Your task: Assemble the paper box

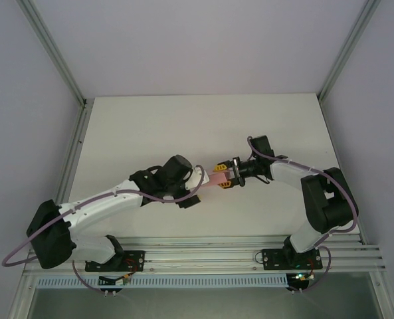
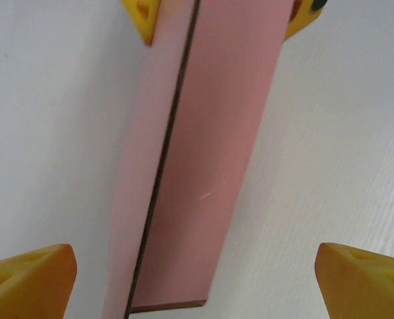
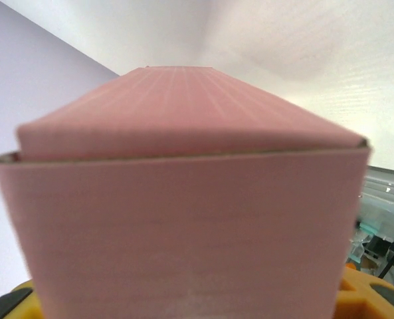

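Observation:
The paper box (image 1: 214, 177) is a folded pink rectangular box held off the white table between the two arms. My right gripper (image 1: 225, 175) is shut on its right end; its yellow fingers (image 2: 141, 16) clamp the far end in the left wrist view. Seen from the right wrist, the paper box (image 3: 183, 199) looms close and blurred, with a yellow fingertip (image 3: 364, 292) at its lower corner. My left gripper (image 2: 197, 282) is open: the paper box (image 2: 210, 153) runs between its yellow fingertips (image 2: 30, 279) with bare table on both sides. A dark seam runs along the box.
The white table (image 1: 150, 126) stretches behind and beside the arms. Metal frame posts (image 1: 70, 86) stand at the back corners. An aluminium rail (image 1: 203, 256) carrying the arm bases lies along the near edge.

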